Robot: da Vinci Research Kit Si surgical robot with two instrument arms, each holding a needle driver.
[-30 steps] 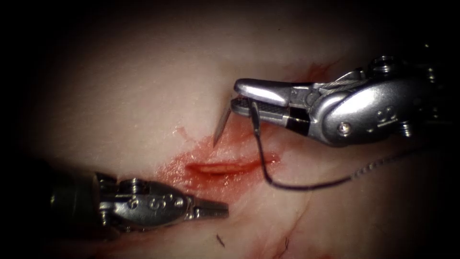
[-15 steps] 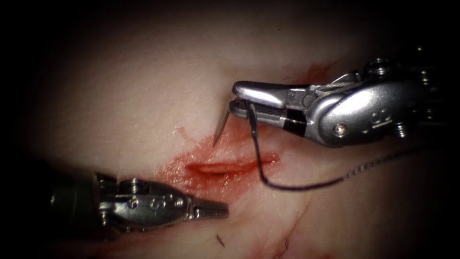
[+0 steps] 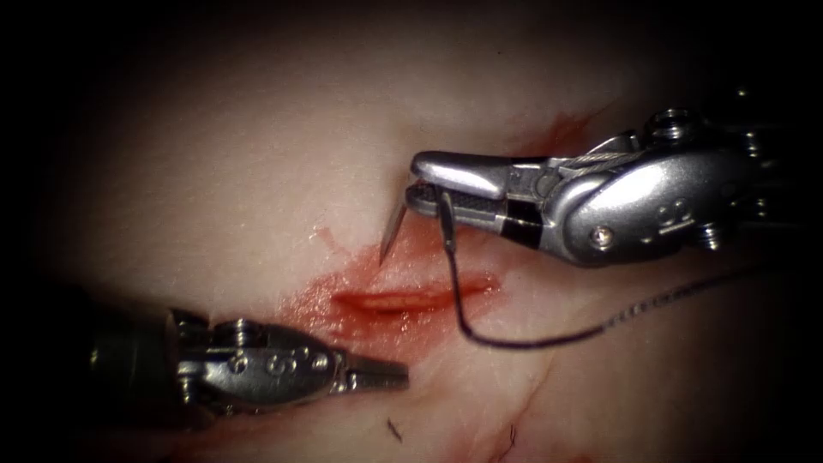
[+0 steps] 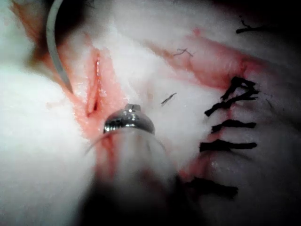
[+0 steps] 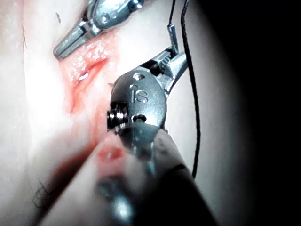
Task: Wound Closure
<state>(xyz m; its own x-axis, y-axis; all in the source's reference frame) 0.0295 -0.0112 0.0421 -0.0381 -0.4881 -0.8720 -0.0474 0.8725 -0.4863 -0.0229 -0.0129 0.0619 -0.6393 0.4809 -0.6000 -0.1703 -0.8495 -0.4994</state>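
My right tool (image 3: 413, 182) is shut on the curved needle (image 3: 394, 230) near the middle of its curve. The needle's tip points down at the tissue (image 3: 257, 171) just above the left end of the cut (image 3: 399, 300); I cannot tell whether it has entered. Dark thread (image 3: 480, 336) hangs from the needle's tail, loops past the right end of the cut and trails off right. My left tool (image 3: 403, 375) lies below the cut, shut and holding nothing. The left wrist view shows the needle (image 4: 51, 47) beside the cut (image 4: 92, 94). The right wrist view has my right tool (image 5: 171, 63) and the thread (image 5: 190, 94).
Red fluid (image 3: 343, 304) stains the tissue around the cut. Small cut ends of thread (image 3: 394, 429) lie below the left tool. Several dark finished stitches (image 4: 230, 125) sit in a row away from the open cut.
The right tool has shifted slightly left and down with the needle, and the thread loop followed it. The needle's tip stays near the same spot. The left tool has not moved.
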